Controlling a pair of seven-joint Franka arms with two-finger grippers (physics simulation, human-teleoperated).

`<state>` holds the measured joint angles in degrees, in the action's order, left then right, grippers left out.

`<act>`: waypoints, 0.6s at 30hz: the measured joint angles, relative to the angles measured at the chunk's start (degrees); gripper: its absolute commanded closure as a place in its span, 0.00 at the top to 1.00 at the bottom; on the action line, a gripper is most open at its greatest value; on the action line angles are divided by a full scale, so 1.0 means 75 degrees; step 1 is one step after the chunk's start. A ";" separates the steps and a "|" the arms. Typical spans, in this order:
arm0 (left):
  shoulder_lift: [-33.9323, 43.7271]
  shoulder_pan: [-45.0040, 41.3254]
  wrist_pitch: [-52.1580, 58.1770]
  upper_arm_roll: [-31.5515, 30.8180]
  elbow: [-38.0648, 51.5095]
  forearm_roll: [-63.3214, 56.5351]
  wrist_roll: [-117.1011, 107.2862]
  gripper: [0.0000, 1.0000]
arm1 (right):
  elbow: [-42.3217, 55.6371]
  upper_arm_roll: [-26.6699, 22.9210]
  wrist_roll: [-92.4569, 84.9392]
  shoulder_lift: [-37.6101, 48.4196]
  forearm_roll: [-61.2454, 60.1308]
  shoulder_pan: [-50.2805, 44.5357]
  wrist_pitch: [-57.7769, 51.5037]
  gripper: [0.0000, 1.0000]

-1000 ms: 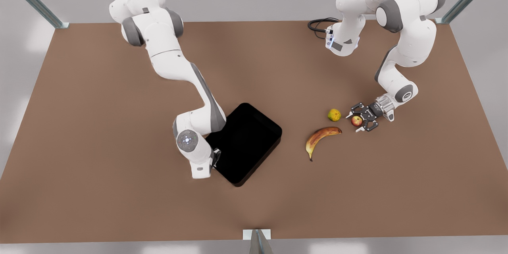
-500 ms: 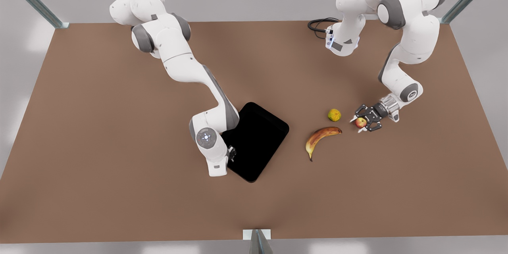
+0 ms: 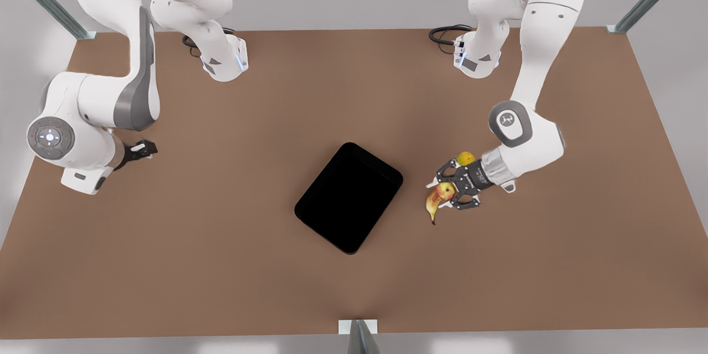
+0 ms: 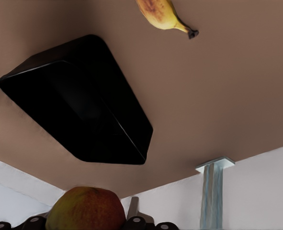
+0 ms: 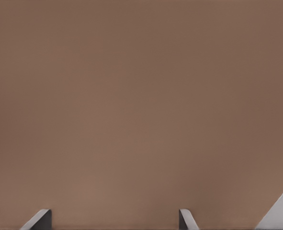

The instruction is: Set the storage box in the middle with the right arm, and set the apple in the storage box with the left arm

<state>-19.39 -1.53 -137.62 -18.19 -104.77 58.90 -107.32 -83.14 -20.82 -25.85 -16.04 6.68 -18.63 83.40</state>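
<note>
Changes since earlier frame: left tool (image 3: 449, 192) up from its spot beside yellow-green fruit (image 3: 466, 157), now over banana (image 3: 432, 207); right tool (image 3: 145, 149) gone from box edge to front view's far left.

- Left tool: pinching apple (image 3: 444, 192).
- Right tool: fingers (image 5: 39, 221) spread, empty, waiting.
- Storage box (image 3: 348, 197): mid-tabletop (image 3: 221, 265), free, beside banana.
- Risks: round apple slipping from pinch mid-carry; release near low wall, apple rolling out.

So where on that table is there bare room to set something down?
Bare table lies between the right gripper and the storage box. It is crowded where the left gripper holds the apple over the banana.
</note>
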 measured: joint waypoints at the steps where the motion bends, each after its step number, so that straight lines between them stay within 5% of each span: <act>1: -0.0327 -0.0026 -0.0163 -0.0400 0.0506 -0.0539 -0.1142 0.60 | -0.0001 0.0000 0.0001 -0.0002 0.0000 0.0000 0.0001 1.00; 6: -0.1754 -0.0101 -0.0179 -0.2126 0.2605 -0.3822 -0.5843 0.62 | -0.0013 -0.0024 -0.0010 -0.0007 -0.0011 -0.0002 0.0001 1.00; 9: -0.1963 -0.0562 -0.0191 -0.2373 0.2985 -0.5536 -0.7032 0.63 | 0.0017 -0.0024 -0.0010 0.0053 -0.0012 -0.0001 0.0013 1.00; 10: -0.2031 -0.0669 -0.0184 -0.2455 0.3119 -0.6014 -0.7270 0.89 | 0.0022 -0.0024 -0.0010 0.0145 -0.0012 -0.0003 0.0034 1.00; 11: -0.2093 -0.0689 -0.0189 -0.2460 0.3140 -0.6443 -0.7350 1.00 | -0.0005 -0.0026 -0.0021 0.0339 -0.0001 -0.0004 0.0090 1.00; 18: -0.2278 -0.0758 -0.0277 -0.2387 0.3399 -0.7919 -0.7488 1.00 | -0.0014 -0.0023 -0.0034 0.0568 -0.0012 0.0011 0.0095 1.00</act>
<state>-36.48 -7.22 -139.69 -36.10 -79.28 -0.49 -163.47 -83.24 -21.00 -26.10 -11.78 6.59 -18.55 84.11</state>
